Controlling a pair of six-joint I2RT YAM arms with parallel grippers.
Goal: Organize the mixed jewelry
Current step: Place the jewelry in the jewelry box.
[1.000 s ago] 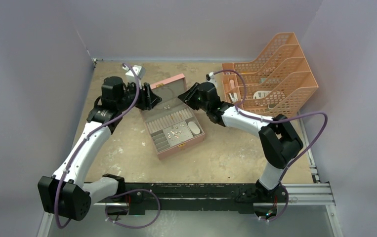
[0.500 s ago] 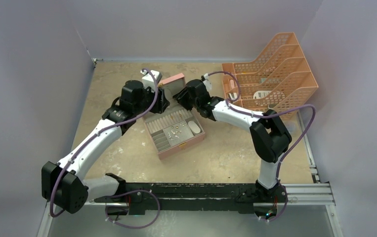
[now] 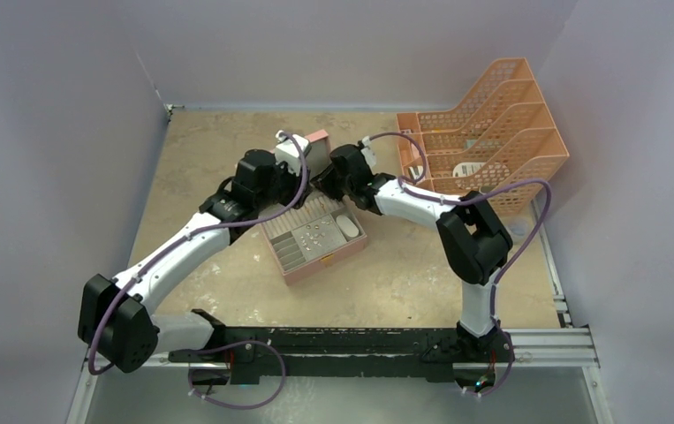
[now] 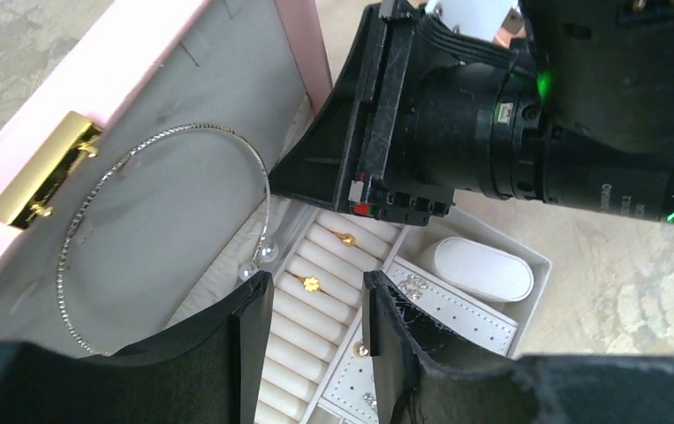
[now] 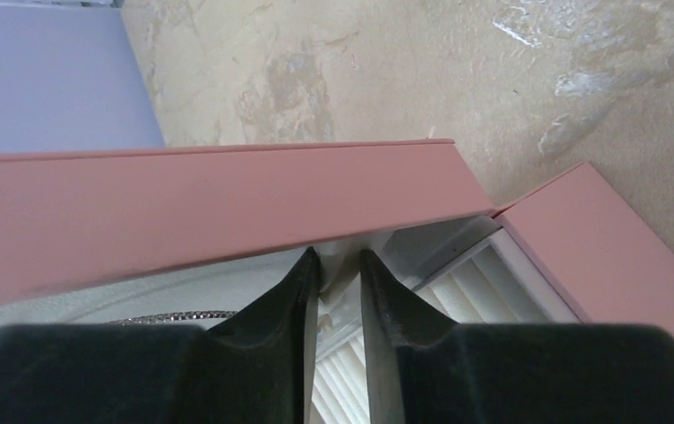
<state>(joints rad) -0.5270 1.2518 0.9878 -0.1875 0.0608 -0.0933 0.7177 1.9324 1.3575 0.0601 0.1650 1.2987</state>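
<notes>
The pink box (image 3: 315, 263) lies open mid-table, and its lid (image 4: 139, 97) stands up. A thin wire hoop (image 4: 152, 141) with two pearl ends rests against the lid's grey lining. Two small gold rings (image 4: 311, 283) sit in the white ring rolls, and sparkly studs (image 4: 412, 284) sit on the pad beside them. My left gripper (image 4: 315, 284) hovers open over the ring rolls, holding nothing. My right gripper (image 5: 337, 258) has its tips at the lid's lower corner by the hinge. The gap between them is narrow and a pale bit of the box shows in it. I cannot see whether they pinch it.
An orange mesh tray stack (image 3: 492, 124) with white bits inside stands at the back right. Both wrists crowd together over the box's back half (image 3: 311, 177). A white oval cushion (image 4: 479, 269) fills one compartment. A metal rail (image 3: 359, 340) runs along the near edge.
My left arm has swung right from beside the box to over its lid and ring rolls. The right wrist has shifted left toward the lid's corner.
</notes>
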